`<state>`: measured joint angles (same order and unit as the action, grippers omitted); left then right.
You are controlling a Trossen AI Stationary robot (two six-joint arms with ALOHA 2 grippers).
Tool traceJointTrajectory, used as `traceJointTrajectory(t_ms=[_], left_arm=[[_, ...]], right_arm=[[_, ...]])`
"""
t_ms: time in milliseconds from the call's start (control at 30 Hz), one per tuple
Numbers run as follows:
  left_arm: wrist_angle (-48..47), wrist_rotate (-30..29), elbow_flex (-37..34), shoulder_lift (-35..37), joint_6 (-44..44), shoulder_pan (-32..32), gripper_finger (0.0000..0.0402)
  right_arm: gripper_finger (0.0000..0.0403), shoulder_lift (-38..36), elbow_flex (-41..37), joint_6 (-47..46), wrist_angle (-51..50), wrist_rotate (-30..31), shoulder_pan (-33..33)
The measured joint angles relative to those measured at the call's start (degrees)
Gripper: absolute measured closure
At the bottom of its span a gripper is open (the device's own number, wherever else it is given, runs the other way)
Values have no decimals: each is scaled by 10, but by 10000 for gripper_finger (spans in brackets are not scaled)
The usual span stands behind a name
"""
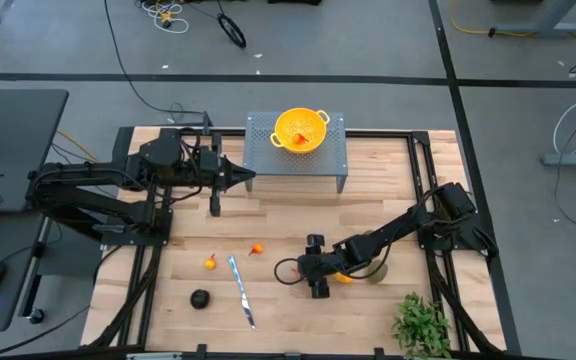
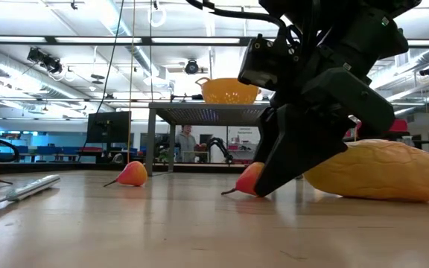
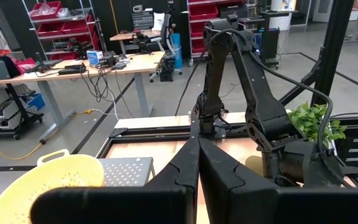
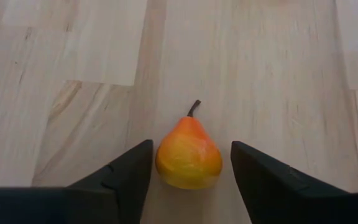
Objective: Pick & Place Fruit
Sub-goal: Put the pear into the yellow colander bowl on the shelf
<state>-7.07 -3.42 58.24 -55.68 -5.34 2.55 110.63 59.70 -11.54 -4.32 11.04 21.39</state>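
A small orange-red pear-shaped fruit (image 4: 188, 157) lies on its side on the wooden table, stem pointing away from my right gripper (image 4: 191, 148). That gripper is open and slants down toward the tabletop. Its two fingers stand on either side of the fruit, with a thin gap showing on each side. In the high view the fruit (image 1: 342, 277) and my right gripper (image 1: 320, 276) are at the near middle. A large yellow-orange oblong fruit (image 2: 378, 170) rests just to the right of them. My left gripper (image 1: 249, 178) is shut and held level, high above the table beside the grey stand (image 1: 268, 150).
A yellow colander (image 1: 301, 129) with an orange piece inside sits on the grey stand. Two more small orange-red fruits (image 1: 211, 263) (image 1: 257, 249), a dark round fruit (image 1: 200, 298) and a silver knife (image 1: 241, 290) lie near left. A leafy plant (image 1: 423, 325) stands at the near right corner.
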Motion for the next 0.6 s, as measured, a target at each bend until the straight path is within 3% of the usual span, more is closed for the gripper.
traceJointTrajectory(t_ms=[400,600], left_arm=[[0,0,0,0,1,0,395],[0,0,0,0,2,0,380]], right_arm=[[230,0,0,4,0,-8,0],[247,0,0,5,0,-8,0]])
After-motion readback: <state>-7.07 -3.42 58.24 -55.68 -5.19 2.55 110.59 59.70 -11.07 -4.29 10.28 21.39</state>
